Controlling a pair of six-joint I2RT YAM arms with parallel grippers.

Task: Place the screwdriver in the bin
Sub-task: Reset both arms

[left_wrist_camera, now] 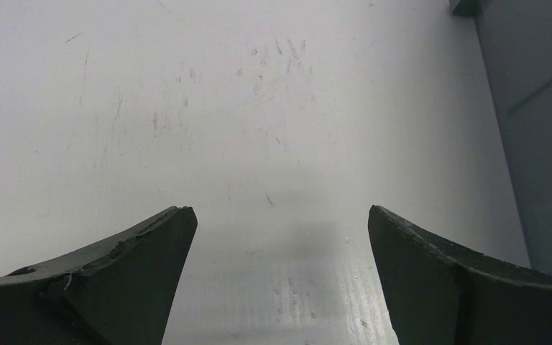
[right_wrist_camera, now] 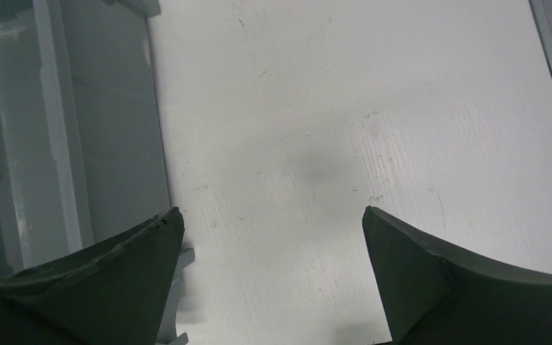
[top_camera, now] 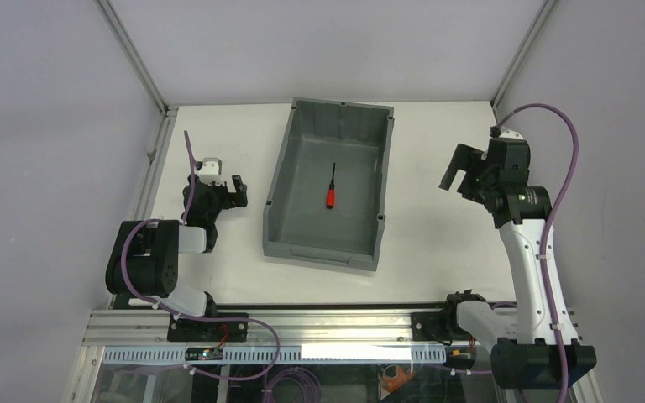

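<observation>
The screwdriver (top_camera: 331, 190), red handle and thin black shaft, lies flat on the bottom of the grey bin (top_camera: 279, 180) in the middle of the table. My left gripper (top_camera: 237, 190) is open and empty, low over the table just left of the bin; in the left wrist view (left_wrist_camera: 280, 215) only bare table lies between its fingers. My right gripper (top_camera: 456, 168) is open and empty, raised to the right of the bin. The right wrist view (right_wrist_camera: 272, 215) shows the bin's outer wall (right_wrist_camera: 115, 129) at the left. The screwdriver does not show in either wrist view.
The white table is walled by grey panels with metal corner posts (top_camera: 138, 59). A metal rail (top_camera: 319, 323) runs along the near edge by the arm bases. The bin's wall (left_wrist_camera: 539, 129) stands at the right edge of the left wrist view.
</observation>
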